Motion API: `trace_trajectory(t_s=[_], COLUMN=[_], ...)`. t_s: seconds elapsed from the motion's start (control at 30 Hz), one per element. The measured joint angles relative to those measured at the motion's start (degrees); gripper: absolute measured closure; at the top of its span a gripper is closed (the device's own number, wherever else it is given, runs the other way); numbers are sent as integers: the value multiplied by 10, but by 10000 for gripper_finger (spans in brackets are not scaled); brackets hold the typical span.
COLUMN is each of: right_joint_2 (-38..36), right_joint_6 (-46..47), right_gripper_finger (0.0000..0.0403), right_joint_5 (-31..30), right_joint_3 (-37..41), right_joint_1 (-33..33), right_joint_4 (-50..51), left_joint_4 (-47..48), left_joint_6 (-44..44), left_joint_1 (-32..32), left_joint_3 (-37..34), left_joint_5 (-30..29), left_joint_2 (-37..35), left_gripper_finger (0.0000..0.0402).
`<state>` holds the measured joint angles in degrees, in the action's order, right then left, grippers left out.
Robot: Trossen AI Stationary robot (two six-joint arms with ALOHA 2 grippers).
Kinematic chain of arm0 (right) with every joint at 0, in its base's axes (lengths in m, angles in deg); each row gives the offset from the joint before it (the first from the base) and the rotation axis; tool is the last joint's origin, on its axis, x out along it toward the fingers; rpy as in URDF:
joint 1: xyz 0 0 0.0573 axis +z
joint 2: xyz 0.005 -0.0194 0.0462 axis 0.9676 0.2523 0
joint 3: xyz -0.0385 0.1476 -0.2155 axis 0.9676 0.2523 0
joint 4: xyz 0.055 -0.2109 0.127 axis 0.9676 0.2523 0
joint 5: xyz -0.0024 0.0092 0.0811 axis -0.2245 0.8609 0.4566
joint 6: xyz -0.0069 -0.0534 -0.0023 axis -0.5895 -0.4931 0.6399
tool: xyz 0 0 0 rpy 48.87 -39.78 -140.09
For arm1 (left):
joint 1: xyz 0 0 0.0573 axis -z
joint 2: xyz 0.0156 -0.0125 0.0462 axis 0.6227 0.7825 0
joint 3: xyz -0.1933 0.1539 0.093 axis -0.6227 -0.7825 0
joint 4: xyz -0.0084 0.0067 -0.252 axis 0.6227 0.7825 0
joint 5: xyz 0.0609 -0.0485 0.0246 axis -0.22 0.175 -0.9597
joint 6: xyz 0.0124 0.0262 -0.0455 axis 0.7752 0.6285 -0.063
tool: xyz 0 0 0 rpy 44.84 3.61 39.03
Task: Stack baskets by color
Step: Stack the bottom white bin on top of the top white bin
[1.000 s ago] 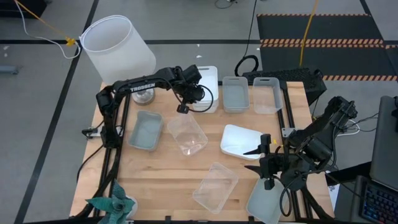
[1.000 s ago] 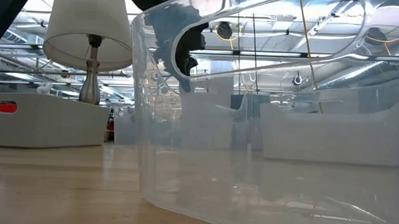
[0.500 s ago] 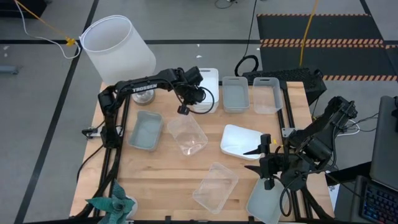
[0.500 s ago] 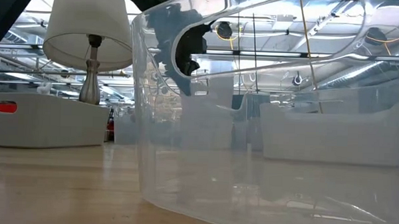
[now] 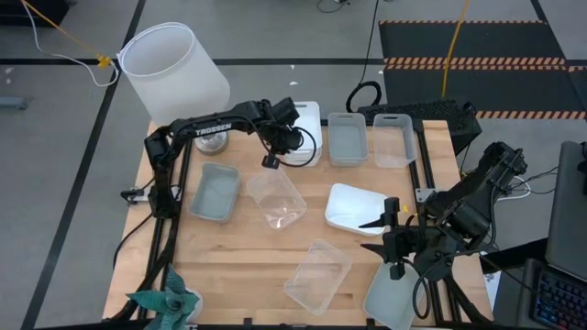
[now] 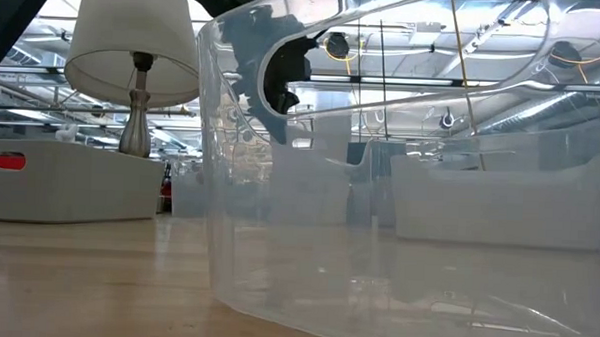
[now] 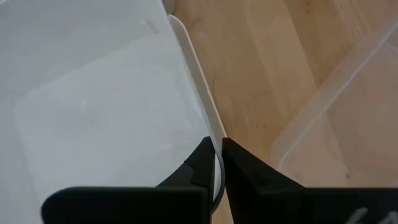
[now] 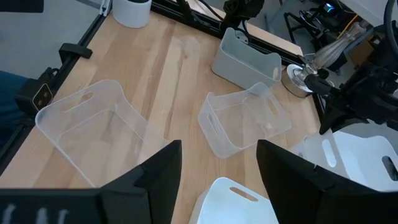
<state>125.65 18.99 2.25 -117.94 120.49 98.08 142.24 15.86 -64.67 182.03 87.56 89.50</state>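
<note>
Left gripper (image 7: 217, 163) pinched on the white basket (image 7: 99, 99) rim, apparently, just behind the clear basket (image 5: 276, 197). Right gripper (image 8: 217, 165) half open, well right of it.

white lampshade (image 5: 174, 69), wooden table (image 5: 248, 257), teal plant (image 5: 165, 302)

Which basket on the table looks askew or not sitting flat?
The white basket near the right end effector sits flat but turned at an angle. A clear basket near the table's front edge lies at an angle, and another clear one is also turned askew.
</note>
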Motion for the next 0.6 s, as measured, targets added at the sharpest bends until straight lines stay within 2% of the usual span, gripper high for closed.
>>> trace_trajectory(t_s=[0.5, 0.6], right_joint_2=[0, 0], right_joint_6=[0, 0], right_gripper_finger=[202, 202], right_joint_5=[0, 0], right_joint_3=[0, 0], right_joint_1=[0, 0], right_joint_4=[0, 0], left_joint_4=[-2, -11], left_joint_6=[8, 2], left_joint_1=[0, 0], left_joint_3=[0, 0], left_joint_5=[0, 0], left_joint_2=[0, 0], left_gripper_finger=[374, 359])
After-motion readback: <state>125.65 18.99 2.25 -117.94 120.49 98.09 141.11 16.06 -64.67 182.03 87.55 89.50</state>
